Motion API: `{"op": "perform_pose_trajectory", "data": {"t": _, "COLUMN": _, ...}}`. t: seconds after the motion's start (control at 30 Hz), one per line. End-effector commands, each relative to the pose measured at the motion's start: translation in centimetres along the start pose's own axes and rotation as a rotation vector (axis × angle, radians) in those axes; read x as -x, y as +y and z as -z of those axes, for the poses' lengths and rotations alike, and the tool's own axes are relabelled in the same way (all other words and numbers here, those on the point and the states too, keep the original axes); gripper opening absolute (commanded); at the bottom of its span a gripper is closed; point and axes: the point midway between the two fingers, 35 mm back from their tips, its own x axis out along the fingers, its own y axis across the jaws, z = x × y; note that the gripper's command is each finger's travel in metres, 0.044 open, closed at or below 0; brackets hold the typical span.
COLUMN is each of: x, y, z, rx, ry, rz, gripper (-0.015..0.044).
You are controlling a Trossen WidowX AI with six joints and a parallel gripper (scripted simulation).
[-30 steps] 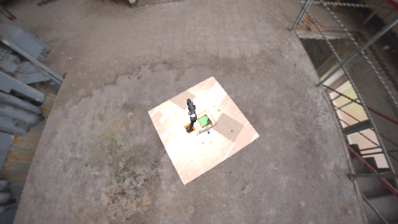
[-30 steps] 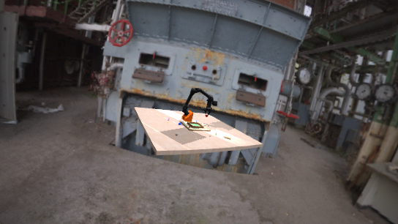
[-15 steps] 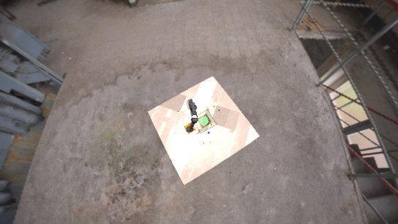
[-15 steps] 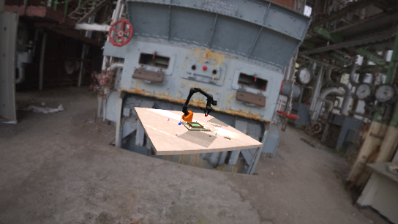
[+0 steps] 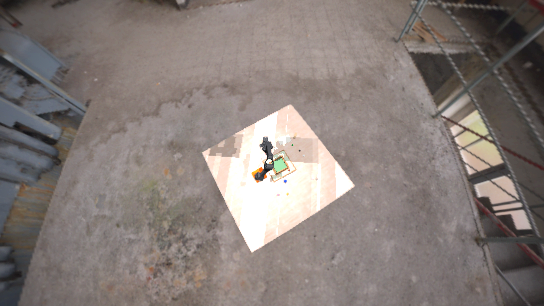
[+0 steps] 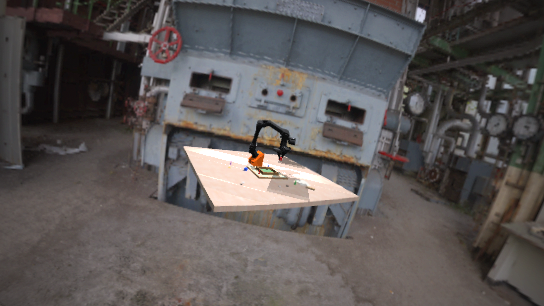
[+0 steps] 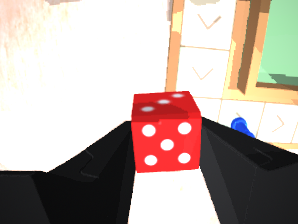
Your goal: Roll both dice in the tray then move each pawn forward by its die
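Observation:
My gripper [image 7: 167, 137] [image 6: 281, 157] is shut on the red die [image 7: 167, 145], raised above the table beside the track board [image 7: 202, 70]. Five pips show on the die's near face and three on its upper face. The green-floored tray [image 5: 280, 165] [image 6: 267, 171] [image 7: 285, 45] sits inside the board, at upper right in the wrist view. The blue pawn [image 7: 240, 124] stands on a track cell beyond the right finger. A small blue object [image 5: 285, 181] [image 6: 245, 169], probably the blue die, lies on the table outside the board. I cannot clearly make out the red pawn.
The arm's orange base [image 5: 259, 174] [image 6: 256, 159] stands beside the board. A small green object [image 5: 292, 145] [image 6: 295, 183] and a dark one [image 5: 299, 150] lie past the board; a pink object [image 5: 278, 195] and a yellow one [image 5: 287, 194] lie on the blue object's side.

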Motion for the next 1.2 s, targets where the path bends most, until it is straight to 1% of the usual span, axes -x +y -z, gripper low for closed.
{"op": "perform_pose_trajectory", "data": {"t": 0.0, "x": 0.1, "y": -1.3, "z": -0.9, "rx": 0.113, "ry": -0.012, "rz": -0.009, "gripper": 0.0}}
{"op": "perform_pose_trajectory", "data": {"t": 1.17, "x": -1.8, "y": -11.3, "z": -4.5, "rx": 1.049, "ry": -0.012, "rz": 0.017, "gripper": 0.0}}
